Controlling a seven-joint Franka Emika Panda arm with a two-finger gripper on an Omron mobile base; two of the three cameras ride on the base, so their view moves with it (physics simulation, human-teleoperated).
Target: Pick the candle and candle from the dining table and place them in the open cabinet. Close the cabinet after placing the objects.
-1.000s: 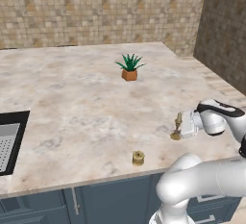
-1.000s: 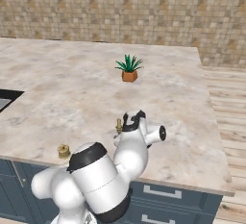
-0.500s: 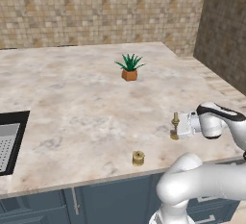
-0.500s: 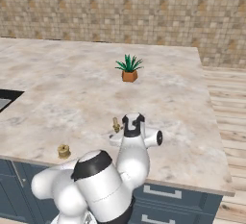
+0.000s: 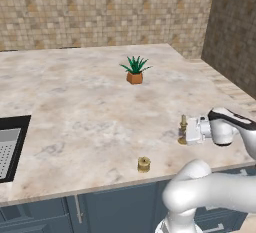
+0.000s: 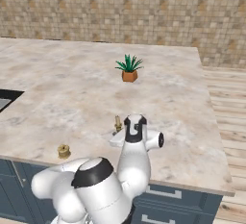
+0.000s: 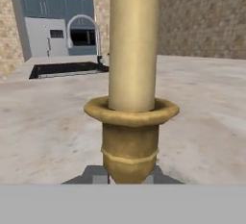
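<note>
A thin cream candle on a brass candlestick (image 5: 183,128) (image 6: 117,123) stands upright near the right front of the dining table (image 5: 75,107) (image 6: 72,88). My gripper (image 5: 189,133) (image 7: 130,176) reaches it sideways from the right and is shut on the brass base. In the hand view the candle (image 7: 132,74) rises right in front of the camera, and the fingertips are mostly hidden behind the base. The squat ribbed yellow-gold candle (image 5: 144,164) (image 6: 64,151) sits alone near the table's front edge, left of the gripper. I cannot make out the open cabinet.
A spiky green plant in an orange pot (image 5: 134,70) (image 6: 129,69) stands mid-table, farther back. A dark sink (image 5: 7,147) (image 7: 67,68) with an arched faucet (image 7: 84,31) lies at the table's left. Blue-grey fronts (image 7: 53,4) show far off. The table edge is close on the right.
The hand has slid a little left along the table to the candlestick, and its jaws have gone from wide open to shut on the brass base. Both candles stand where they were.
</note>
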